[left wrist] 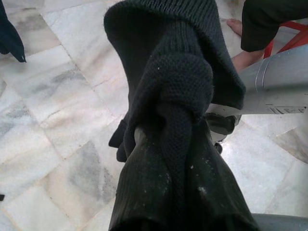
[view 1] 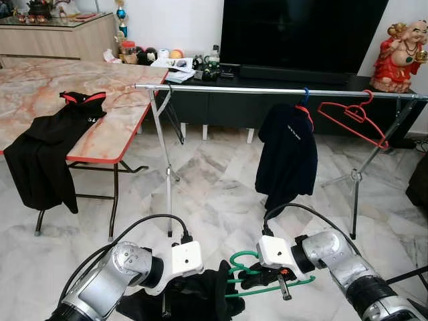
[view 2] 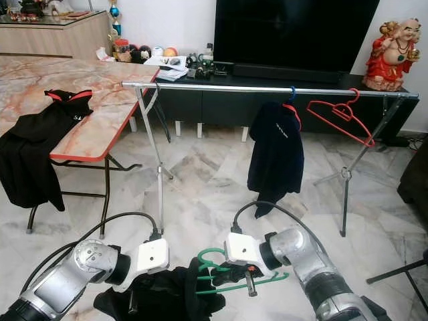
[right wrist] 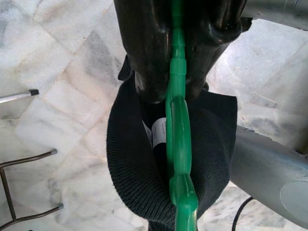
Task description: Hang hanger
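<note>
On the far left a black garment [view 1: 47, 144] drapes over the marble table [view 1: 107, 134]. Near me, my left gripper [left wrist: 168, 159] is clamped on the black knit sweater [view 1: 180, 301]. Just right of it, my right gripper [right wrist: 175, 53] pinches the green hanger [view 1: 257, 277], whose end sits inside the sweater's collar. Beyond, the clothes rail [view 1: 267, 89] carries a dark shirt [view 1: 287, 154] and a red hanger [view 1: 353, 117].
</note>
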Controlling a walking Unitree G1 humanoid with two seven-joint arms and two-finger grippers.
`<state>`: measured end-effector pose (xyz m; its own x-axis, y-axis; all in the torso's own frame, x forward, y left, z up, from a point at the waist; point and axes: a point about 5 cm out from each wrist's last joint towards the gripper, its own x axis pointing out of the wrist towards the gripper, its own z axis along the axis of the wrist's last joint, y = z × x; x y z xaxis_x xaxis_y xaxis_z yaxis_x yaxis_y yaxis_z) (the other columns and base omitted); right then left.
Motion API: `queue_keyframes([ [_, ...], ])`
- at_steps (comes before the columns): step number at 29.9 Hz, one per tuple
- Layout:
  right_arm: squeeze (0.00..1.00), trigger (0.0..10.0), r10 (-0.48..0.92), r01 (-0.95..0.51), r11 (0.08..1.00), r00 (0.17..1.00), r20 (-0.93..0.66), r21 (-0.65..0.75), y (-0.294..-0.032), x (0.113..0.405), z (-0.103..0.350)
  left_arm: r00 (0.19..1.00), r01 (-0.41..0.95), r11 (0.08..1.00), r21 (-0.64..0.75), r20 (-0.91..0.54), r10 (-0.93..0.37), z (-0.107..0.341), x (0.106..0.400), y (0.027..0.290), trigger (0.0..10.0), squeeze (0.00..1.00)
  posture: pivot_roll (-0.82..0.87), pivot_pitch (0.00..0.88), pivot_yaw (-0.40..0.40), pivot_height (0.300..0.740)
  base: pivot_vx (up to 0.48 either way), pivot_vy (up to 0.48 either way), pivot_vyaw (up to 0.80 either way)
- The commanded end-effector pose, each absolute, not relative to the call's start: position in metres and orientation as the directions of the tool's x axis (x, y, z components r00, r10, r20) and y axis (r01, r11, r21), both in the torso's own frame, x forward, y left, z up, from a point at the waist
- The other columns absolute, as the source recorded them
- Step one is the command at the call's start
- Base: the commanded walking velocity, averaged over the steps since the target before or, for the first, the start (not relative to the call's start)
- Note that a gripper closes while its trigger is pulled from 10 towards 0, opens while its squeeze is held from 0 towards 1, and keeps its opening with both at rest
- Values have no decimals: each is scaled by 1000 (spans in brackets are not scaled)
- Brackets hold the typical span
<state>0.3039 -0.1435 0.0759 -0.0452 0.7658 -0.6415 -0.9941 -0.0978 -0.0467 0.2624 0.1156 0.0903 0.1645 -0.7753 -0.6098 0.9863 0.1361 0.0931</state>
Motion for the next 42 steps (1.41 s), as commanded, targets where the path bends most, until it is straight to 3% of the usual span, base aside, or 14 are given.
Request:
queue_keyframes([
  [1, 0, 0, 766, -988, -151, -93, -636, -38, -127, 298, 69, 168, 982, 99, 160, -509, -844, 117, 270, 97, 10000, 745, 166, 0, -63, 740, 0, 0, 0],
  [2, 0, 0, 767, -988, -151, -92, -635, -39, -126, 297, 69, 164, 983, 97, 156, -510, -844, 117, 269, 98, 10000, 745, 166, 0, -63, 740, 0, 0, 0],
  [3, 0, 0, 771, -988, -148, -88, -631, -42, -125, 297, 69, 157, 984, 94, 148, -509, -846, 117, 269, 98, 10000, 1000, 166, 0, -63, 740, 0, 0, 0],
  [9, 0, 0, 792, -992, -103, -41, -609, -67, -120, 298, 66, 164, 981, 86, 176, -504, -848, 120, 269, 100, 10000, 1000, 170, 0, -64, 740, 0, 0, 0],
  [21, 0, 0, 833, -994, 19, 77, -548, -111, -113, 302, 65, 247, 964, 164, 207, -483, -840, 123, 275, 114, 10000, 1000, 172, 0, -67, 740, 0, 0, 0],
  [22, 0, 0, 838, -991, 49, 108, -534, -124, -114, 304, 66, 281, 956, 197, 218, -484, -829, 121, 277, 116, 10000, 427, 167, 0, -66, 740, 0, 0, 0],
  [23, 0, 0, 845, -986, 95, 153, -512, -137, -114, 307, 69, 309, 948, 223, 228, -481, -820, 120, 278, 118, 10000, 0, 168, 0, -68, 740, 0, 0, 0],
  [31, 0, 0, 858, -963, 214, 264, -440, -161, -115, 315, 77, 380, 922, 291, 255, -448, -809, 121, 280, 128, 10000, 0, 171, 0, -72, 740, 0, 0, 0],
  [42, 0, 0, 807, -901, 384, 434, -401, -202, -118, 323, 77, 627, 774, 516, 366, -335, -703, 138, 298, 165, 10000, 0, 170, 0, -80, 740, 0, 0, 0],
])
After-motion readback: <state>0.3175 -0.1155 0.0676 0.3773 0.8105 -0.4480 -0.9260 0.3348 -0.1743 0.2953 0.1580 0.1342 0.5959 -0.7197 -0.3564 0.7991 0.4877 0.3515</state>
